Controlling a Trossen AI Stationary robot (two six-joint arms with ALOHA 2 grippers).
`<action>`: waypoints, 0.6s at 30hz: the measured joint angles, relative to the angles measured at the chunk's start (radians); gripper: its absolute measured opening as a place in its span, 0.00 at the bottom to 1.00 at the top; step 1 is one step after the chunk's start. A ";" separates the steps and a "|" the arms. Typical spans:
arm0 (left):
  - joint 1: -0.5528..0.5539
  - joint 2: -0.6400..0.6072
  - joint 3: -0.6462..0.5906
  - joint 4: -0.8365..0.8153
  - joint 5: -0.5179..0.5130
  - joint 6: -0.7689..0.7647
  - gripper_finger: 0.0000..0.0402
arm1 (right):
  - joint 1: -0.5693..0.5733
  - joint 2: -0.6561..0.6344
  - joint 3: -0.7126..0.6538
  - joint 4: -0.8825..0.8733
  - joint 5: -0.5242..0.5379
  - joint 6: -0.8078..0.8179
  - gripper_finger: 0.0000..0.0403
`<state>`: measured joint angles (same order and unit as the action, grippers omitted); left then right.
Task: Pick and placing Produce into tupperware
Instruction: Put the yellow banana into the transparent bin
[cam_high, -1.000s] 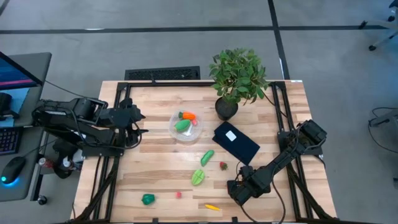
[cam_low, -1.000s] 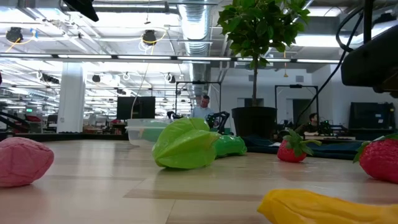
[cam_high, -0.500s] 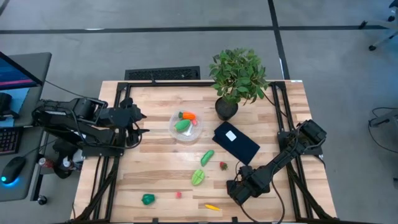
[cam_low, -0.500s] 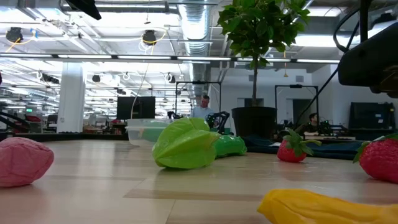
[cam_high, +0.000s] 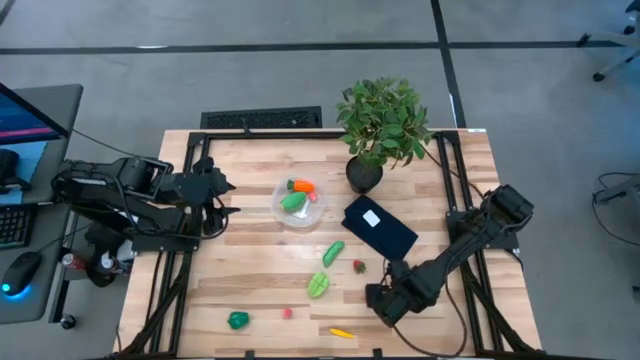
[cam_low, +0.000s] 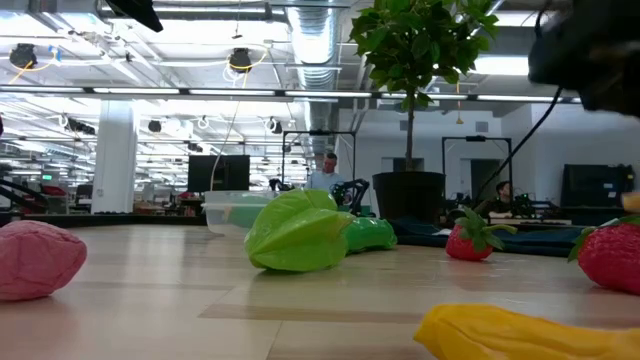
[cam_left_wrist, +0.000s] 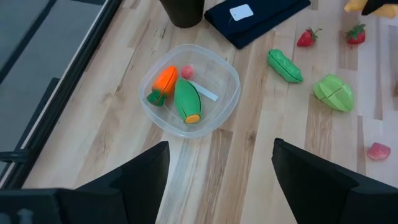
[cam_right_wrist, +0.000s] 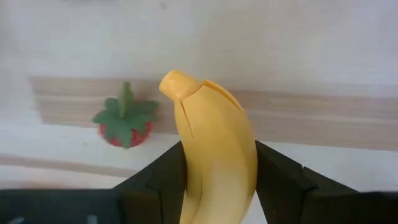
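Note:
My right gripper hangs over the table's near right part, shut on a yellow banana. A red strawberry lies on the wood below it. The clear round tupperware stands mid-table and holds an orange carrot, a green piece and a small pink one. A cucumber, a green fruit, a green pepper and a second strawberry lie on the table. My left gripper hovers open at the table's left, touching nothing. My right gripper pinches the banana by its two long sides between the two fingers. The fingers come from above, pointing down. One end of the banana sticks out beyond them. The banana is lifted clear of the table.
A potted plant stands at the far edge. A dark blue flat rectangle with a white label lies right of the tupperware. A small pink piece and a yellow-orange piece lie near the front edge.
My right gripper has risen from the table with the banana still between its fingers. Its opening has not changed. The other produce and the tupperware have stayed in place.

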<state>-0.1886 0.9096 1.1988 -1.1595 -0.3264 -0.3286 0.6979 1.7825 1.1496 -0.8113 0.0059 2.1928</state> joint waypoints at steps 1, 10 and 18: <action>0.000 0.000 0.000 0.000 0.000 0.000 0.68 | 0.000 -0.014 0.000 -0.007 0.013 0.003 0.40; 0.000 0.000 0.000 0.000 0.000 -0.002 0.68 | -0.016 -0.143 0.000 -0.003 0.232 -0.011 0.38; 0.000 0.000 0.000 0.000 -0.001 -0.003 0.68 | -0.068 -0.201 0.000 0.100 0.406 -0.175 0.41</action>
<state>-0.1886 0.9096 1.1988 -1.1600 -0.3271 -0.3313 0.6295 1.5816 1.1496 -0.7111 0.4120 2.0178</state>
